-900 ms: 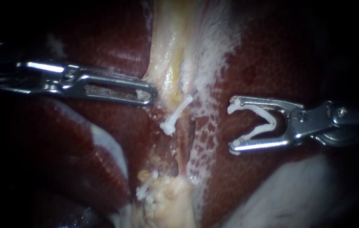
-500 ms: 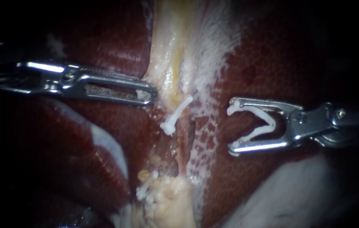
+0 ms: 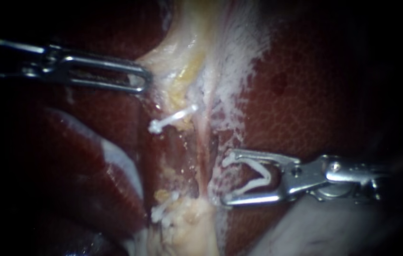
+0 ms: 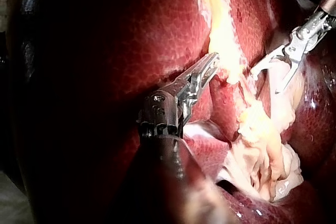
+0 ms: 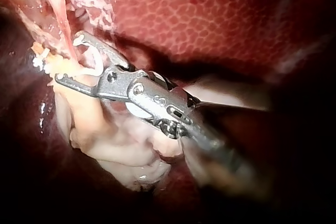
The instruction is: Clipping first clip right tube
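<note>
Both level, left instrument [image 3: 137, 80] gripping pale tissue [image 3: 182, 52], right instrument [image 3: 224, 180], wide jaws holding clip [image 3: 263, 178]

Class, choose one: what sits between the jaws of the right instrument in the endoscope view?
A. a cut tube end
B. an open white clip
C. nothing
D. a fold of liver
B: the right instrument holds an open white clip in its jaws beside the tube; the left instrument grips pale tissue.
</note>
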You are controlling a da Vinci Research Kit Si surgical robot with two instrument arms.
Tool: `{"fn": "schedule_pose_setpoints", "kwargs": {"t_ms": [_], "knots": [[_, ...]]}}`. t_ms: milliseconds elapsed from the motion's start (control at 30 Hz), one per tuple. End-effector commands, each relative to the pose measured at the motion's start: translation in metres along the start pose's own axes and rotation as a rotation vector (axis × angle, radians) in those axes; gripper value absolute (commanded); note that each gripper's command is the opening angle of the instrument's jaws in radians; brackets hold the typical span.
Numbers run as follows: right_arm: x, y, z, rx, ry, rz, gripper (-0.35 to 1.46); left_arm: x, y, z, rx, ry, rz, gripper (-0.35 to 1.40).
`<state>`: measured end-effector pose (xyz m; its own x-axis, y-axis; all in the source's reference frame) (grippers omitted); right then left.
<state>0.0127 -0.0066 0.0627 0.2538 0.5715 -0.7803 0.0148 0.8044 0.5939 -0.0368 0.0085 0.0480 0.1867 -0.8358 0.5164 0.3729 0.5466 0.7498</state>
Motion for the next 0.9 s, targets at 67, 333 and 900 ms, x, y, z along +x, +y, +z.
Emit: {"fn": "schedule_pose_setpoints", "kwargs": {"t_ms": [67,333,900], "knots": [[0.0,0.0003,0.0004,-0.001,0.0,0.008,0.6,-0.0004,-0.0007,-0.0003,0.001,-0.012,0.007,-0.13],[0.0,0.0014,0.0024,0.005,-0.002,0.027,0.6,-0.0006,-0.0022,-0.0002,-0.006,-0.017,0.009,-0.13],[0.0014,-0.0004,0.0062,0.086,-0.012,0.103,0.6,-0.0007,-0.0022,0.0,-0.01,-0.019,0.009,-0.13]]}}
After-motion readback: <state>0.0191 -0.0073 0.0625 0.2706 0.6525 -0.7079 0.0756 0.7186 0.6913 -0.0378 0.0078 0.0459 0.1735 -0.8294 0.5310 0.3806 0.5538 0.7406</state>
